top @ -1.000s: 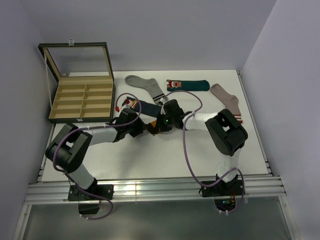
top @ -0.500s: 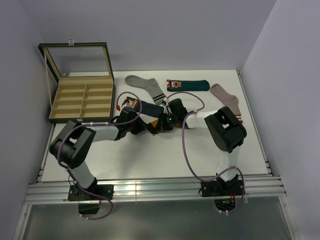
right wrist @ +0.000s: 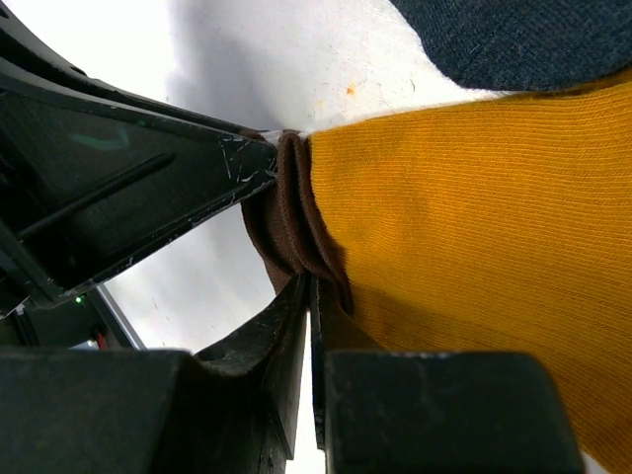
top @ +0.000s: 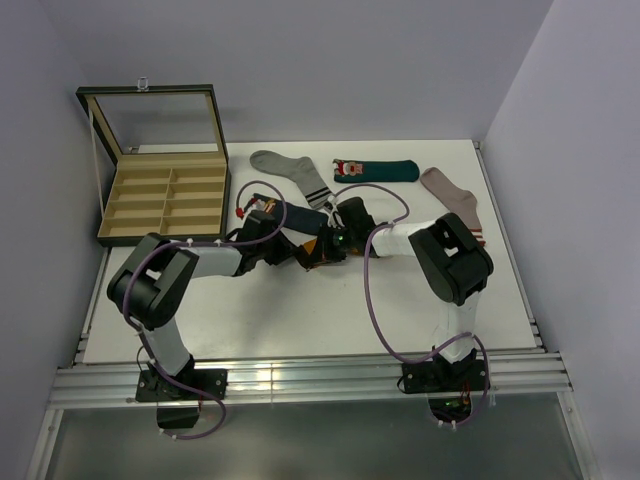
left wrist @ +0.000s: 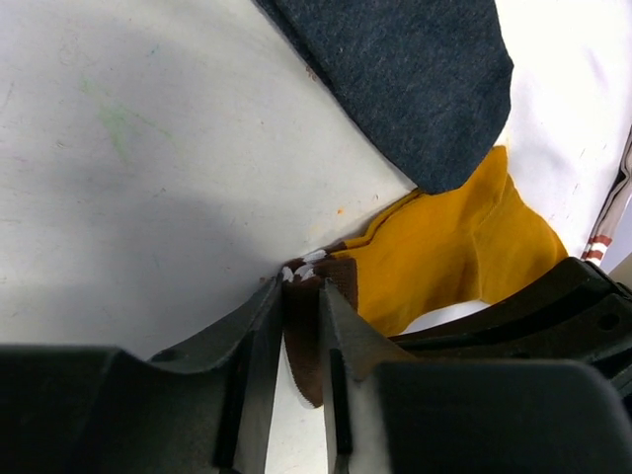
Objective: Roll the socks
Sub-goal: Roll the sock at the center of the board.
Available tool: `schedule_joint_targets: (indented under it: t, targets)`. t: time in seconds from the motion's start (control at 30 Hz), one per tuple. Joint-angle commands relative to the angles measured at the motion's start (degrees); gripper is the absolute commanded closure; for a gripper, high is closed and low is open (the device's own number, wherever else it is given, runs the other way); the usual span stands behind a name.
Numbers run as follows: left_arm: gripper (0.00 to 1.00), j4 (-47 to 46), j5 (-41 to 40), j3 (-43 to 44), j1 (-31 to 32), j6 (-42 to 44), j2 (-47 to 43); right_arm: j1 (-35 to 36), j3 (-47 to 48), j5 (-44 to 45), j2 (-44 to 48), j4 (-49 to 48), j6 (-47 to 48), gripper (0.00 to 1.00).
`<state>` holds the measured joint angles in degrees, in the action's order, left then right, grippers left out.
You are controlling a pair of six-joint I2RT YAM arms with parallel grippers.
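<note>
The mustard-orange sock [top: 314, 247] lies mid-table, its side against the navy sock's end. My left gripper [top: 301, 256] is closing on its brown striped cuff [left wrist: 303, 341], seen in the left wrist view [left wrist: 301, 286] with the orange body [left wrist: 444, 247] and navy sock [left wrist: 405, 79] beyond. My right gripper [top: 320, 250] meets it from the other side; in the right wrist view [right wrist: 309, 286] its jaws pinch the bunched cuff [right wrist: 286, 217] next to the orange body [right wrist: 474, 227]. The dark teal sock [top: 375, 170] lies flat at the back.
A grey striped sock [top: 290, 168] lies at the back centre and a pinkish-beige sock [top: 455, 203] at the right. An open wooden compartment box [top: 160, 195] stands at the back left. My left gripper's finger [right wrist: 148, 158] sits close to my right one.
My left arm's elbow has swung to the right and forward toward the sock. Both grippers stay together on the cuff; the right wrist shifted slightly right.
</note>
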<state>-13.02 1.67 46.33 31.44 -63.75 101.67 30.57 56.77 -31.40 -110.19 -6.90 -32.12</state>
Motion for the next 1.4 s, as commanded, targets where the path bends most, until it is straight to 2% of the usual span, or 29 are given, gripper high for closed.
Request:
schedule_joint_targets:
  t: [0.0, 0.2, 0.23, 0.4, 0.57, 0.7, 0.8, 1.0, 1.37]
  targets:
    - [0.74, 6.7, -1.4, -0.2, -0.1, 1.1, 2.3, -0.4, -1.6, 3.7, -2.9, 4.7, 1.7, 0.88]
    - [0.87, 10.0, -2.5, 1.6, 0.2, 1.7, 1.1, -0.1, -2.2, 4.6, 0.0, 4.4, 2.4, 0.85]
    - [0.92, 11.6, -3.4, 2.4, 0.3, 1.8, 0.9, 0.2, -2.2, 5.5, 0.7, 4.3, 2.8, 0.84]
    - [0.99, 18.5, -6.0, 5.9, 1.1, 3.0, 0.1, 4.1, -2.8, 13.4, 7.6, 5.0, 6.2, 0.78]
    - [1.0, 23.7, -7.5, 9.5, 1.3, 4.2, -0.3, 10.7, -6.1, 33.2, 15.0, 2.1, 11.0, 0.71]
    - [0.99, 27.1, -7.6, 11.4, 1.3, 5.8, 0.3, 16.0, -11.2, 39.8, 19.6, -5.6, 15.9, 0.66]
    - [1.0, 28.5, -7.0, 13.0, 1.3, 6.4, 1.2, 19.2, -13.5, 41.9, 21.1, -10.1, 19.7, 0.64]
    - [0.99, 30.6, -6.2, 14.9, 1.3, 7.8, 2.6, 24.6, -13.2, 44.7, 18.4, -13.8, 25.5, 0.64]
    - [0.99, 32.6, -4.7, 17.1, 1.3, 9.3, 4.3, 29.5, -9.2, 51.7, 12.2, -13.8, 30.7, 0.64]
